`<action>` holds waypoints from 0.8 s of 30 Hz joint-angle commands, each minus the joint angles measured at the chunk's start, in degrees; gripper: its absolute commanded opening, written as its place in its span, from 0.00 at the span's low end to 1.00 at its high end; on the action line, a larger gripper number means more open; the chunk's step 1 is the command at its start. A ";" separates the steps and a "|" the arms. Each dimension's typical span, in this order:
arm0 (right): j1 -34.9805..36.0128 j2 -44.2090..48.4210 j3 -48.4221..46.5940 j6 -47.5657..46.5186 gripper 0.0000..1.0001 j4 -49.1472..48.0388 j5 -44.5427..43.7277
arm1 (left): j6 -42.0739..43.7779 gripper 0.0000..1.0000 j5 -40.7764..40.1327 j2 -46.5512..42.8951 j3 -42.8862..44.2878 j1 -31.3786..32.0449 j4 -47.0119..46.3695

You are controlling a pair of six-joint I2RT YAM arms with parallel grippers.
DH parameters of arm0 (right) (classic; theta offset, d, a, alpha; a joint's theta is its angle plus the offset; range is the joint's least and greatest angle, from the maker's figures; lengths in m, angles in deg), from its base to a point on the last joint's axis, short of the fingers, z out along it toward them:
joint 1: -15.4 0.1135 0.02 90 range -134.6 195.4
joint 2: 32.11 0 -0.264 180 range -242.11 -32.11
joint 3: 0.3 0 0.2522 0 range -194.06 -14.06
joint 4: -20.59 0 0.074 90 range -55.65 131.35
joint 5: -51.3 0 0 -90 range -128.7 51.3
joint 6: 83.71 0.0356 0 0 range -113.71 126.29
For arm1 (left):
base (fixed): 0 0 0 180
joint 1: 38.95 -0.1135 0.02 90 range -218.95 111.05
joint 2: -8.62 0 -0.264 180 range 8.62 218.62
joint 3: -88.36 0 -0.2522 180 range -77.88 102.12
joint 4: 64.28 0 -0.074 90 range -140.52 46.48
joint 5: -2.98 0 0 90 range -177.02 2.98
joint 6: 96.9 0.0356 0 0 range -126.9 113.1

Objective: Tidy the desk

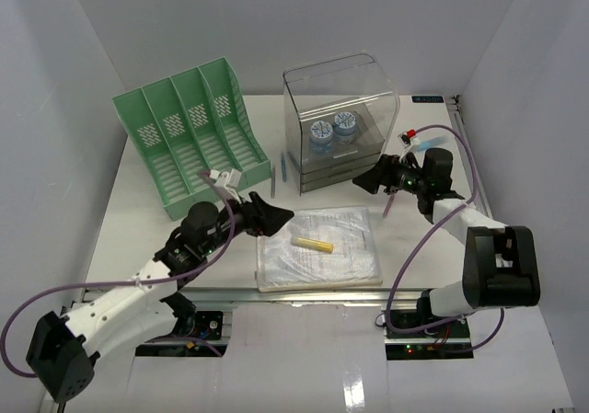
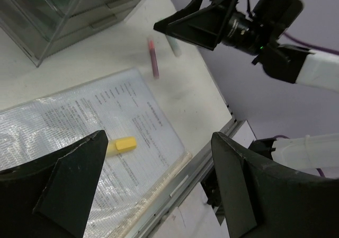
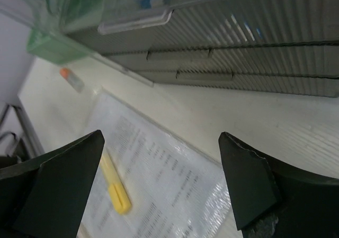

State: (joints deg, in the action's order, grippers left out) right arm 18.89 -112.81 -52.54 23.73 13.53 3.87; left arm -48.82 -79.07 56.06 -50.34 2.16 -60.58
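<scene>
The white desk (image 1: 138, 229) holds a clear plastic sleeve of printed papers (image 1: 317, 247) near its front rail, with a yellow highlighter (image 1: 313, 244) lying on it. My left gripper (image 1: 276, 220) is open and empty, hovering over the sleeve's left edge. In the left wrist view (image 2: 159, 137) the highlighter (image 2: 119, 145) lies by its left finger. My right gripper (image 1: 365, 178) is open and empty, low beside the front right of the clear drawer box (image 1: 340, 123). In the right wrist view (image 3: 160, 136) it faces the sleeve (image 3: 159, 179) and highlighter (image 3: 116, 187).
A green slotted file rack (image 1: 189, 132) stands at the back left. Two blue-lidded jars (image 1: 333, 130) sit inside the drawer box. Two thin pens (image 1: 279, 174) lie between rack and box. A pink pen (image 1: 391, 201) lies on the desk under the right arm.
</scene>
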 commanded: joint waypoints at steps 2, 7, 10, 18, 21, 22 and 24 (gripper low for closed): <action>0.38 -10.51 1.30 24.82 0.83 -31.40 0.25 | -0.64 0.91 -6.26 -8.67 -6.31 0.03 -3.74; 0.46 -19.97 -1.35 35.24 0.60 -43.51 2.22 | -3.01 0.91 -7.27 -14.99 -9.08 0.03 1.30; 0.63 -22.48 -2.09 37.66 0.58 -47.13 1.00 | -4.50 0.91 -8.98 -17.49 -10.35 0.12 2.45; 1.04 -26.25 -4.59 42.28 0.50 -49.48 -3.19 | -6.09 0.91 -10.12 -20.70 -11.53 0.12 3.50; 1.17 -27.78 -5.97 42.39 0.43 -46.61 -5.46 | -6.24 0.91 -9.97 -20.57 -11.19 0.12 3.70; 1.25 -28.09 -6.15 42.49 0.42 -46.18 -5.82 | -6.20 0.91 -9.89 -20.55 -10.87 0.12 3.90; 1.42 -28.67 -6.27 42.81 0.41 -45.87 -6.48 | -6.08 0.91 -9.79 -20.55 -10.13 0.12 4.54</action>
State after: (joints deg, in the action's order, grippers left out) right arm 19.71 -140.39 -55.86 65.23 -30.50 1.68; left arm -54.57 -88.19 35.77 -61.45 2.16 -57.44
